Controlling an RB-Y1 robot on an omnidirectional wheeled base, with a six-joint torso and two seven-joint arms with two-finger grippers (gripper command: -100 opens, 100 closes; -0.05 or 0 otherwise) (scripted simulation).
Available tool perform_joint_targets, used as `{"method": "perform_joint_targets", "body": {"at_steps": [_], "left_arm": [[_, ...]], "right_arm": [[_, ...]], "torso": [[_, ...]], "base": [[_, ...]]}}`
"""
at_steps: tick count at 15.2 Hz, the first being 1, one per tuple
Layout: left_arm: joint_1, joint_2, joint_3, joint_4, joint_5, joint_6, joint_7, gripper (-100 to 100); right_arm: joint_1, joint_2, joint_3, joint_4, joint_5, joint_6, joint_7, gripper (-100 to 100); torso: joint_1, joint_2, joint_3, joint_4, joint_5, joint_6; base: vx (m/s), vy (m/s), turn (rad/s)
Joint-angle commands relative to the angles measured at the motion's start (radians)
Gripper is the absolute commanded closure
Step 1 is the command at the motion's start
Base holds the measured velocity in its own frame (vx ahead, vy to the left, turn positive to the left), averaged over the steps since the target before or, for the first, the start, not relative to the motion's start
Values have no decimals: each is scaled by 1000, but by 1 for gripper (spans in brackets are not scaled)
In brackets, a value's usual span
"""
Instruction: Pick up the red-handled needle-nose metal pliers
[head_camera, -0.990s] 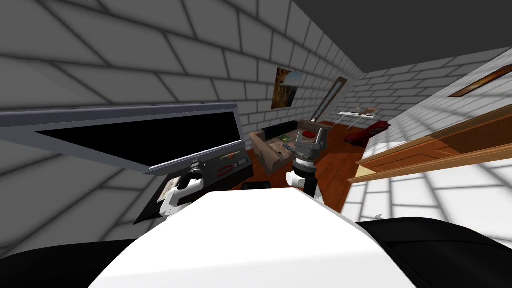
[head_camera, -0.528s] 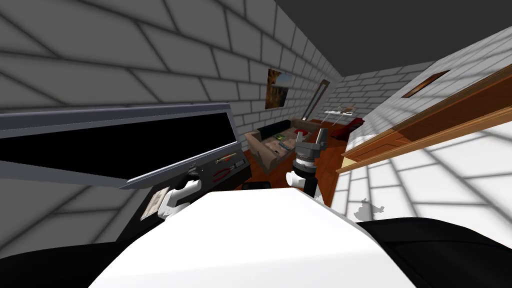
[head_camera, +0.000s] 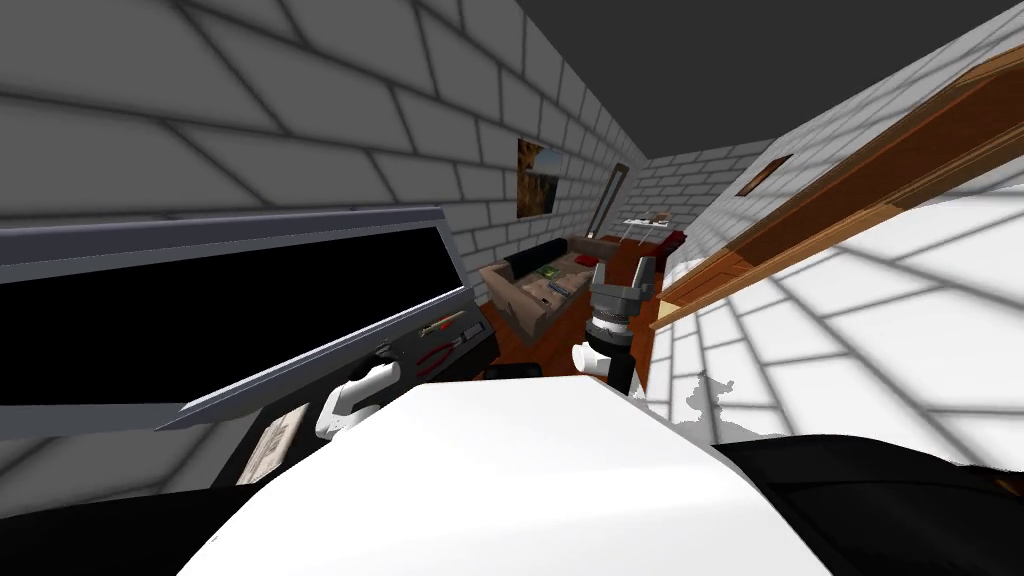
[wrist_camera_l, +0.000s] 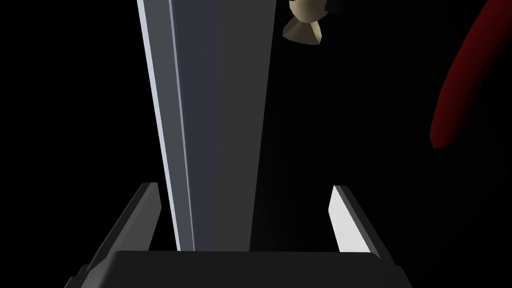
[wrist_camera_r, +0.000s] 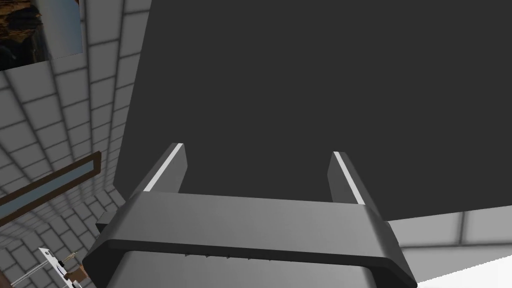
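Along the brick wall on my left, a broad grey-rimmed panel (head_camera: 300, 225) is slanting out over a dark work surface (head_camera: 475, 352), and its face is showing as a black area. Beyond the surface, a brown sofa (head_camera: 530, 290) is sitting on the wooden floor. The right arm is standing raised ahead of my chest, and the right gripper (wrist_camera_r: 257, 151) is pointing upward with its two fingers spread about a third of the frame apart, gripping nothing. The left arm is reaching under the panel's lower rim. The left gripper (wrist_camera_l: 243, 189) is also gaping wide and holding nothing, while a grey strip (wrist_camera_l: 215, 125) is running up through the gap between its fingers. The red-handled pliers (head_camera: 437, 356) are lying flat on the dark surface just ahead of the left gripper, apart from it. In the left wrist view one curved red handle is showing off to the side of the fingers, untouched. A second tool with an orange-red handle (head_camera: 441, 324) is lying just beyond the pliers. A small beige piece (wrist_camera_l: 301, 27) is showing past the grey strip.
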Motion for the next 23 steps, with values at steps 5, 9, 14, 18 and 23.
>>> {"method": "perform_joint_targets", "body": {"at_steps": [5,9,14,18,23], "left_arm": [[-23,-2,60,87,26,113,21,-100],[-47,-13,114,166,42,206,39,-100],[-69,-24,164,234,57,294,57,-100],[-89,-36,210,305,71,372,72,-100],[-107,-47,250,367,84,445,86,-100]], "right_arm": [[0,0,0,0,0,0,0,0],[0,0,0,0,0,0,0,0],[0,0,0,0,0,0,0,0],[0,0,0,0,0,0,0,0],[0,0,0,0,0,0,0,0]], "torso": [[0,0,0,0,0,1],[1,0,0,0,0,1],[0,0,0,0,0,-1],[0,0,0,0,0,0],[1,0,0,0,0,1]], "base": [[7,16,-214],[8,25,-308],[6,18,-149],[4,24,-258],[2,27,-220]]}}
